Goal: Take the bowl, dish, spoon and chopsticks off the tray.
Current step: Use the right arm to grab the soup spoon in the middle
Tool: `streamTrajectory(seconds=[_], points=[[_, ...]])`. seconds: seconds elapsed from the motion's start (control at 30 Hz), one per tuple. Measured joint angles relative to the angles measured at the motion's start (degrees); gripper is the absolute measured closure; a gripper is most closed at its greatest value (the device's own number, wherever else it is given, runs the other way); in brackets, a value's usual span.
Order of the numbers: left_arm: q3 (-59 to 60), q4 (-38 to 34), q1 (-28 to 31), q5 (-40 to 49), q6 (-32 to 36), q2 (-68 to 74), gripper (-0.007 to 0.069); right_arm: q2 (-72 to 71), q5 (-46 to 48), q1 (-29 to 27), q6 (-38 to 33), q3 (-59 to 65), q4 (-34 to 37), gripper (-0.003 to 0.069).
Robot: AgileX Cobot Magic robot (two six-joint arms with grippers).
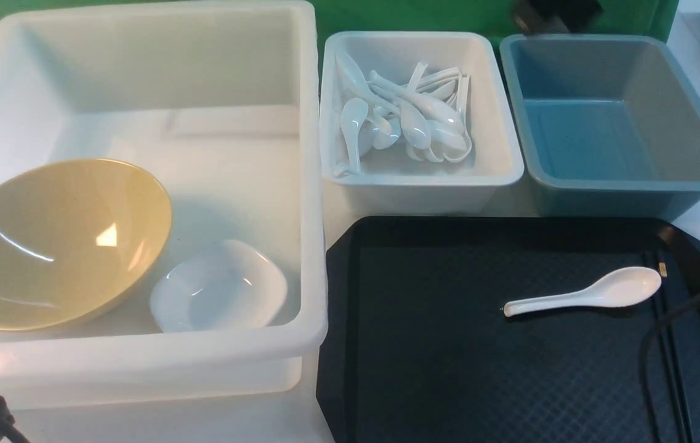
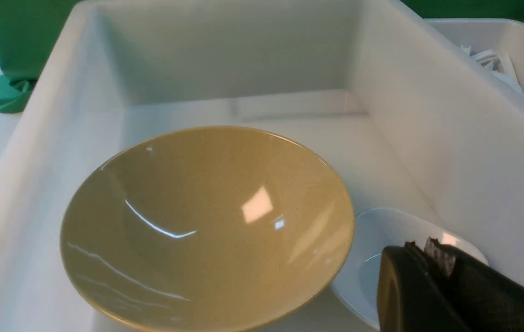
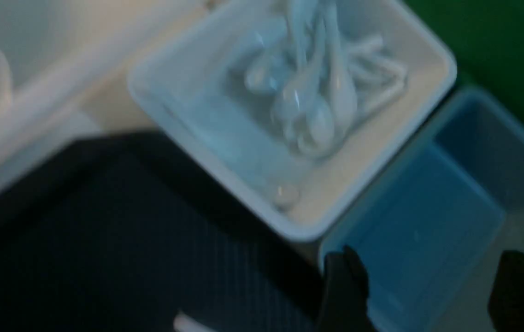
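The glossy mustard-yellow bowl, wide with flaring sides, lies tilted inside the big white plastic tub. The small white dish, a shallow rounded square, sits just beside it in the same tub. On the flat black tray, with its diamond-textured surface and cut corners, the smooth white spoon lies with its oval scoop next to the thin black chopsticks, which run along the tray's right side. A smaller white tub holds a heap of similar spoons, and beside it is a blue-grey tub.

The left gripper hangs closed near the bowl. The right gripper holds nothing, its jaws spread wide over the blue-grey tub.
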Motion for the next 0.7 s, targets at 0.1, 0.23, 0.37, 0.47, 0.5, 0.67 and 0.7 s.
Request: streamTrajectory(seconds=[0.1,0.23,0.37,0.47,0.5,0.67,0.7], points=[[0.24,-2.52,0.00,-0.12,0.00,0.00,0.0613,-1.76,-0.39,-4.12,0.90,15.54,0.15,0.0222],[0.24,-4.33,0.00,-0.12,0.64,0.38,0.0613,-0.71,-6.26,-7.04,0.42,29.15,2.38,0.0217],[0.24,-7.44,0.00,0.86,3.77,2.58,0.0613,4.95,-10.89,-7.52,-1.42,34.68,7.13,0.0195],[-0.23,-11.73,0.00,2.50,8.10,5.86,0.0613,9.27,-13.70,-6.29,-4.26,33.89,8.56,0.0183],[-0.45,-12.72,0.00,2.87,9.42,6.55,0.0613,10.15,-14.03,-5.93,-5.46,33.40,8.63,0.0183],[-1.87,-20.29,0.00,6.34,17.23,11.96,0.0613,14.02,-15.62,-4.68,-9.24,31.08,8.96,0.0183],[-2.36,-23.07,0.00,7.88,20.41,13.80,0.0613,15.01,-16.29,-4.62,-10.28,30.56,8.96,0.0183]])
